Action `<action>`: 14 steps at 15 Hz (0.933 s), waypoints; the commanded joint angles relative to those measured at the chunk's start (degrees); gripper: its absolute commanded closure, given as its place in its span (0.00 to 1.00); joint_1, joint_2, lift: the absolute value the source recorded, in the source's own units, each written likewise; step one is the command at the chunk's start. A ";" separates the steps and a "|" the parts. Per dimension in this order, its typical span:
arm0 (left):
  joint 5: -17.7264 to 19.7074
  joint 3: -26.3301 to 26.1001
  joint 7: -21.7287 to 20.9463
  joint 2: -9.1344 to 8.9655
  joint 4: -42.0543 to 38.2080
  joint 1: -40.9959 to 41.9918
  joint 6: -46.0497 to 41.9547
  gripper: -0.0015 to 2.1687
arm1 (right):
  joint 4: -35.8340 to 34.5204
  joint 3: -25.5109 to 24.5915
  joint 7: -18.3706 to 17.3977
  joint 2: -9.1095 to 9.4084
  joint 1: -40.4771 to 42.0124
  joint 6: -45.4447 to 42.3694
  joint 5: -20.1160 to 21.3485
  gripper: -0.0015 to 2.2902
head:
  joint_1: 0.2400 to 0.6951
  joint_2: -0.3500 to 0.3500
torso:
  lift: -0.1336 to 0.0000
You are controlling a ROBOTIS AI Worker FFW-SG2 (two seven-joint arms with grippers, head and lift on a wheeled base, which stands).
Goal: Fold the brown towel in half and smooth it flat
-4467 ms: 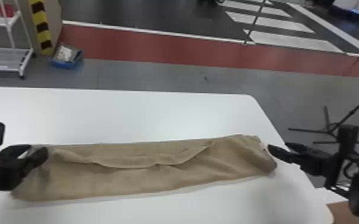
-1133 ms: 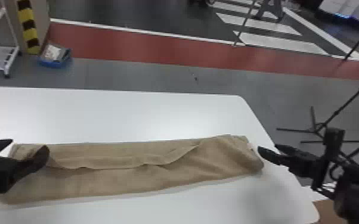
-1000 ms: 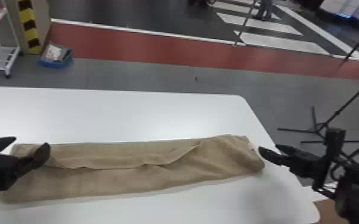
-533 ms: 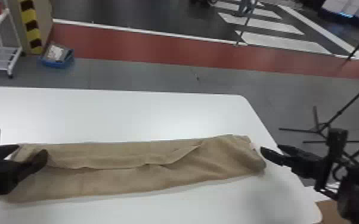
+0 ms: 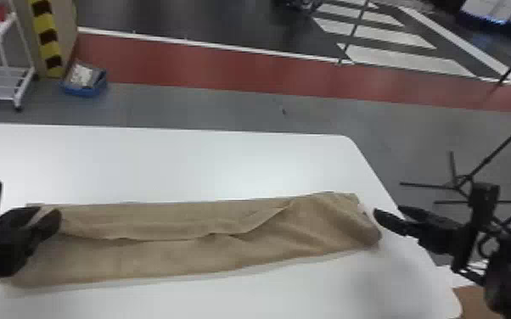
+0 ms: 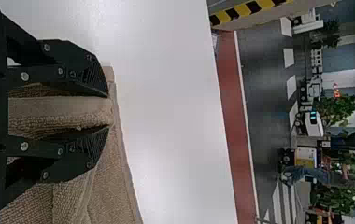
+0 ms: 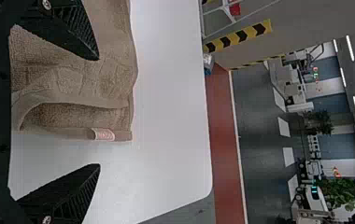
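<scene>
My left gripper [image 5: 47,214] is at the left end of the brown towel [image 5: 148,256]. In the left wrist view, the two fingers of my left gripper [image 6: 109,111] stand close together, with a raised fold of the towel [image 6: 63,112] between them, not yet pinched. My right gripper [image 5: 388,212] stands open just off the towel's right end. In the right wrist view, one finger of my right gripper [image 7: 97,112] is over the towel [image 7: 112,70] and the other over bare table; a small pale label [image 7: 104,135] sits at the towel's edge. The towel lies as a long strip, its upper layer wavy.
The white table [image 5: 174,165] extends behind the towel and has a rounded right corner. Beyond its right edge stand thin black tripod legs [image 5: 458,186]. A blue bin [image 5: 84,87] and a white shelf rack [image 5: 2,76] are on the floor behind.
My left gripper's fingers have drawn together on the towel's left end after standing wider apart. The right gripper has kept nearly the same place beside the right end.
</scene>
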 commanded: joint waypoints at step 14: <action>1.12 1.92 0.00 0.09 -10.94 6.12 -0.35 0.66 | 4.22 2.62 -4.17 0.33 -0.94 -9.31 0.70 0.10 | 1.00 0.05 | 0.13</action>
